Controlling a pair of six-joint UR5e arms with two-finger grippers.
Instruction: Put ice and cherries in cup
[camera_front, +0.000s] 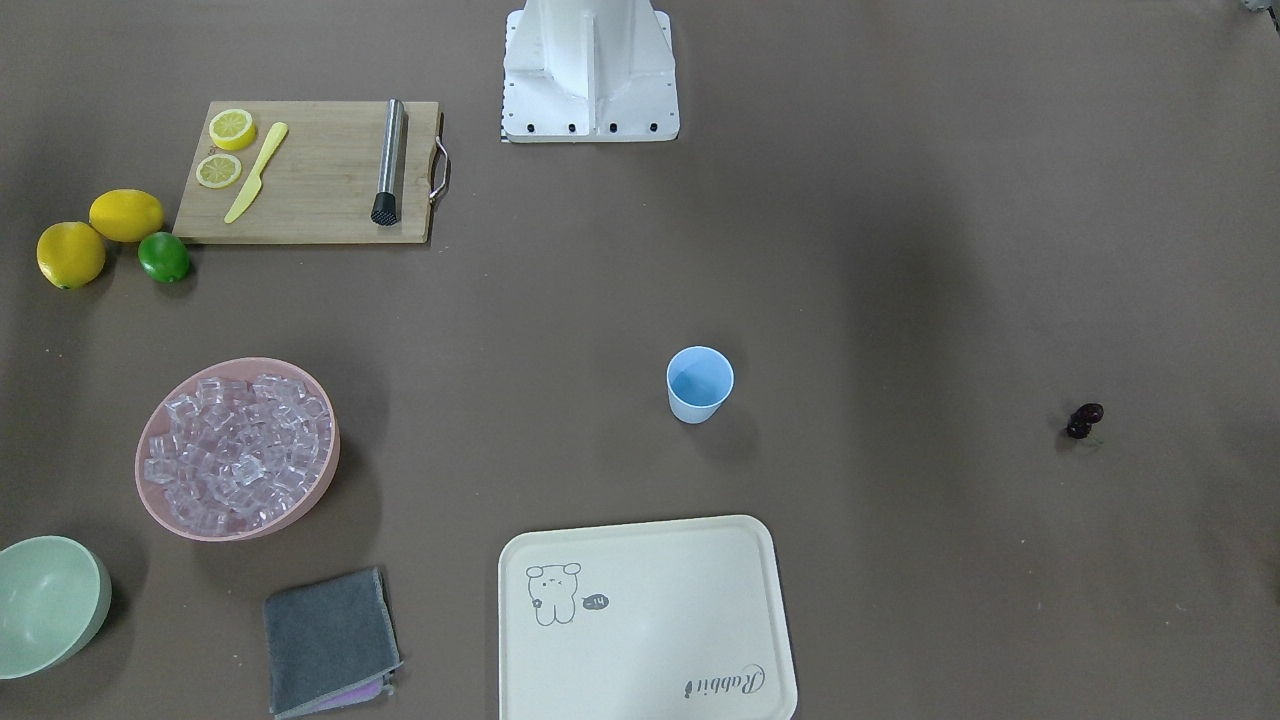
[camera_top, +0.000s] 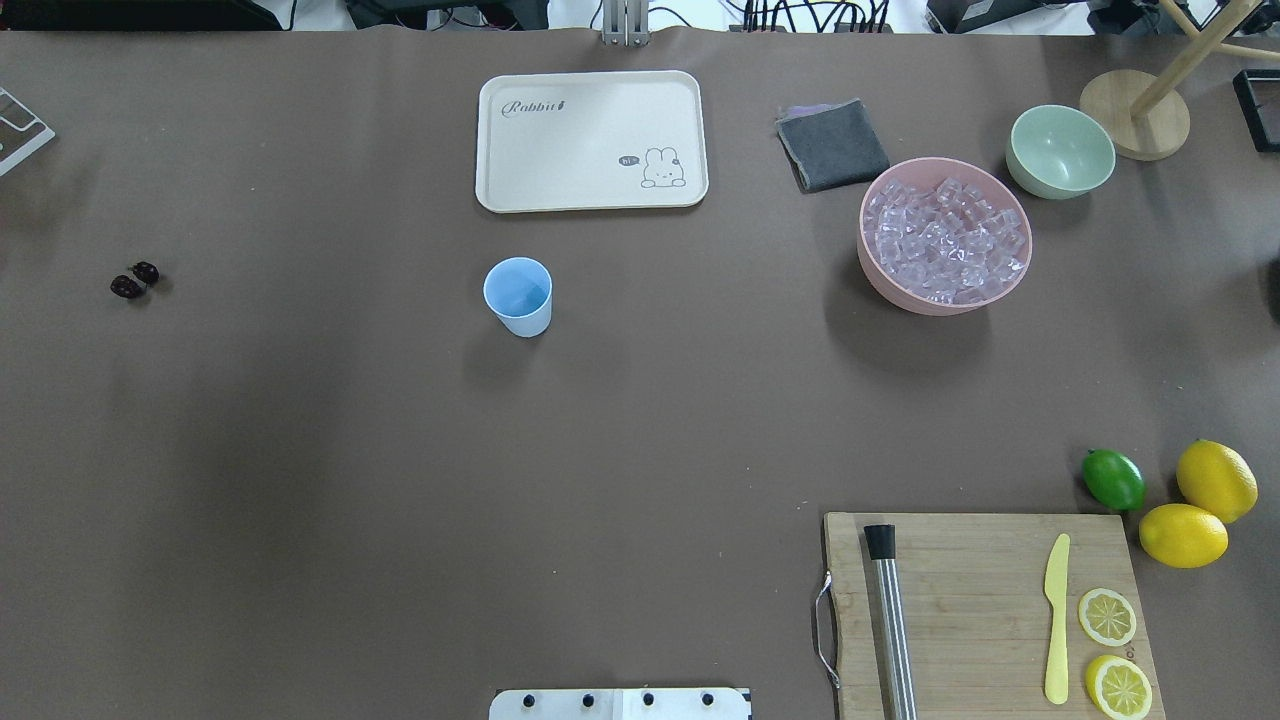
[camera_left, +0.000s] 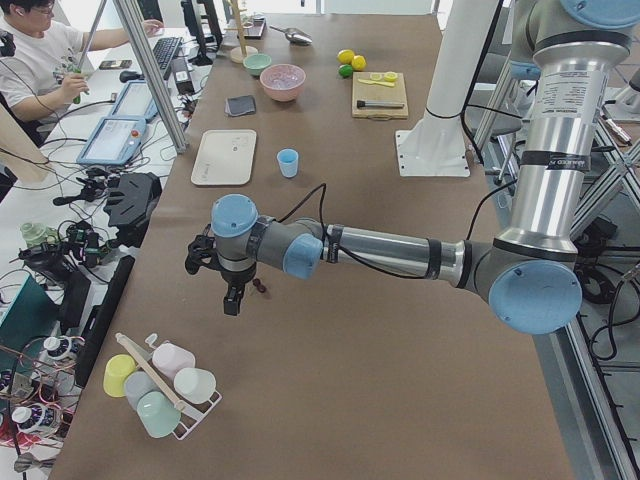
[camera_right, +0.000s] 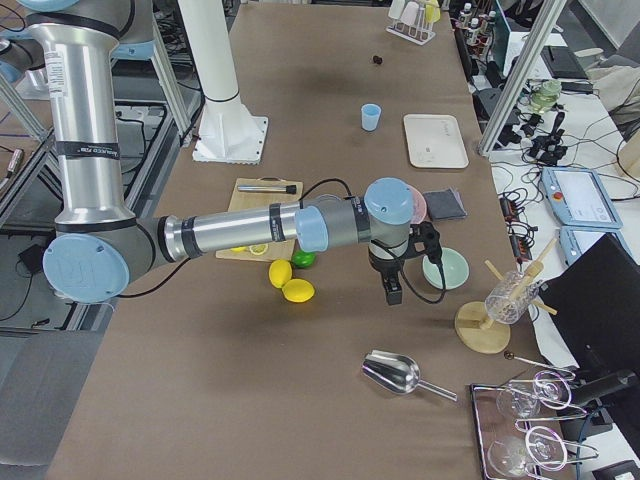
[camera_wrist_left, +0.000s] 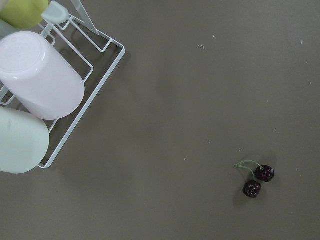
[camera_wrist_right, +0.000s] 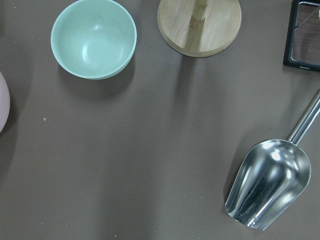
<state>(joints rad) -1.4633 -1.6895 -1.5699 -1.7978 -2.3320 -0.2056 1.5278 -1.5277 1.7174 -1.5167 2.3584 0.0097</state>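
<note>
The light-blue cup (camera_top: 518, 296) stands upright and empty mid-table, also seen from the front (camera_front: 699, 384). The cherries (camera_top: 134, 280) lie far out on the robot's left; in the left wrist view the cherries (camera_wrist_left: 258, 181) sit low and right with their green stem. The ice (camera_top: 945, 240) fills a pink bowl (camera_top: 880, 290) on the robot's right. My left gripper (camera_left: 232, 295) hangs just beside the cherries (camera_left: 260, 287). Over by the green bowl hangs my right gripper (camera_right: 393, 290). Both show only in side views, so I cannot tell if they are open or shut.
A metal scoop (camera_wrist_right: 267, 185) lies past the pale-green bowl (camera_wrist_right: 94, 39) and a wooden stand (camera_wrist_right: 199, 25). A wire rack of cups (camera_wrist_left: 40, 90) is near the cherries. A cream tray (camera_top: 590, 140), grey cloth (camera_top: 832, 145), cutting board (camera_top: 980, 600), lemons and a lime (camera_top: 1113, 479) are on the table.
</note>
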